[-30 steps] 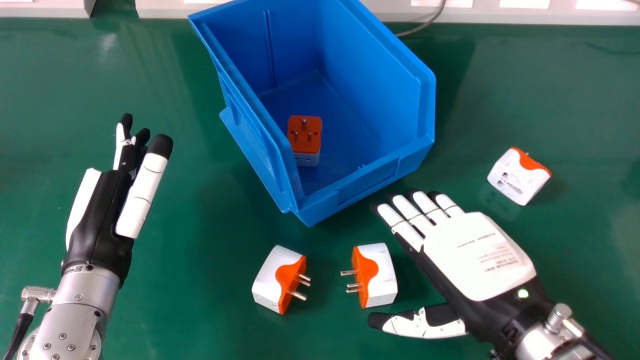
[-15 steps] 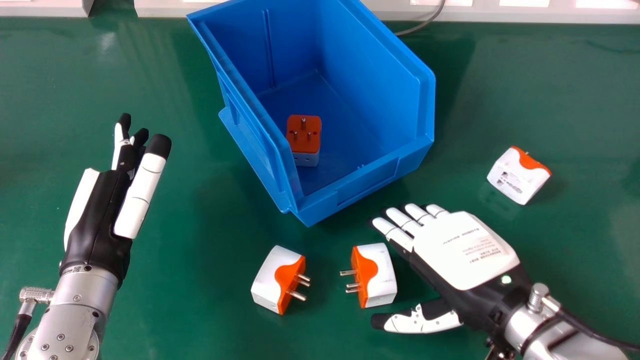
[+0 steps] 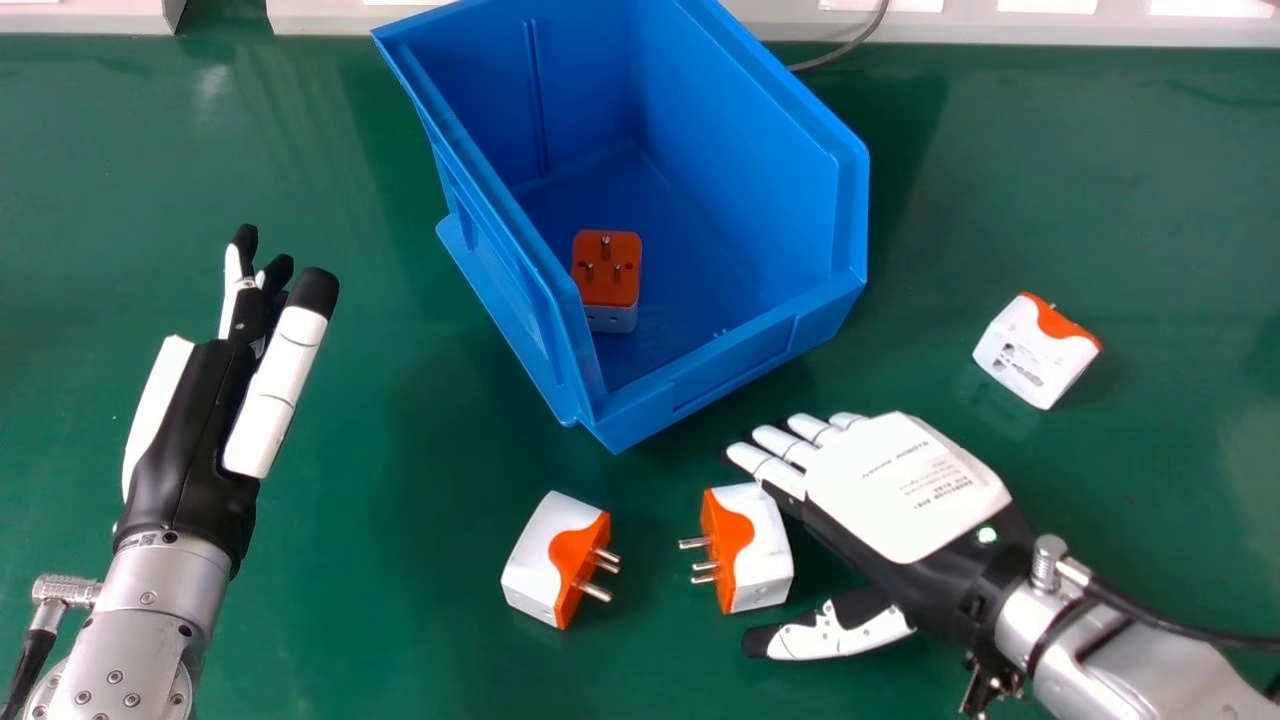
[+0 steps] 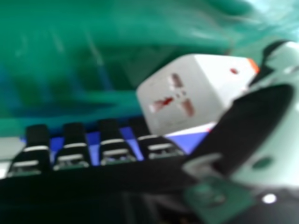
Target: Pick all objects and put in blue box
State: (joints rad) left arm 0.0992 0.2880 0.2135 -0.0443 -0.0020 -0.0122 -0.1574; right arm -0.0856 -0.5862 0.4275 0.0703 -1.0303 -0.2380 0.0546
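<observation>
Apparently lining up to pick the white-and-orange plug adapter [image 3: 762, 553] lying on the surface [image 3: 400, 620] just inside the wide-open right hand [image 3: 905, 490], near the blue box [image 3: 738, 362]. Next: close around it, then lift over the rim.

Bright, diffuse light fills the head view, leaving soft shadows beside the blue box [image 3: 740, 350] and a pale glint on the green table [image 3: 100, 200] towards the far left. In the right hand view, glare whitens one corner, streaky reflections smear across the green, and blur softens the white adapter [image 4: 212, 79] and its socket holes.
</observation>
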